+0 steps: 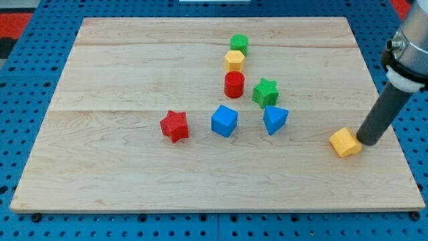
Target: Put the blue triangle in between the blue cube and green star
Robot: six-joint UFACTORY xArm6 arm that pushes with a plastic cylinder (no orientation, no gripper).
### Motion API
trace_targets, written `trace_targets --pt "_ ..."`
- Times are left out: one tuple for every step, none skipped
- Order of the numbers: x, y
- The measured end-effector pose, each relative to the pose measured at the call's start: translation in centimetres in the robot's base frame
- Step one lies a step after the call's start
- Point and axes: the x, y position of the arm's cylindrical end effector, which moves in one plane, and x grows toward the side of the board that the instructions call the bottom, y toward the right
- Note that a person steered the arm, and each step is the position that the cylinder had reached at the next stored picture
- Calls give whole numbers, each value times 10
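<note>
Eight blocks sit on the board (134, 174), and you only need to care about three of them. Nearest you, at about 4 o'clock from the board's centre, my tip (367, 142) rests just beside the yellow cube (346, 142), on its 3 o'clock side; it looks to be touching or nearly so, but that cube is no part of the job. The tool is a plain rod with nothing to open or close, and it holds nothing.

Moving farther in, the row across the middle reads red star (174, 126), blue cube (224, 120), blue triangle (275, 119). The triangle sits at 3 o'clock of the blue cube and just below the green star (265, 92), close to it but seemingly apart. That leaves it beside the gap between cube and star (not in it), so you would likely want to nudge it toward 10 or 11 o'clock, which means bringing the tip round to the triangle's 4 o'clock side first.

Farthest off, the red cylinder (234, 84), a second yellow block (235, 59) and a green block (239, 44) stack up toward 12 o'clock; watch the cylinder, since it crowds the gap.
</note>
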Motion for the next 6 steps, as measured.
trace_targets --pt "-11 -9" --pt "-8 -37" --pt "7 -79" --pt "-3 -76" --pt "-31 -114" --pt "-42 -157"
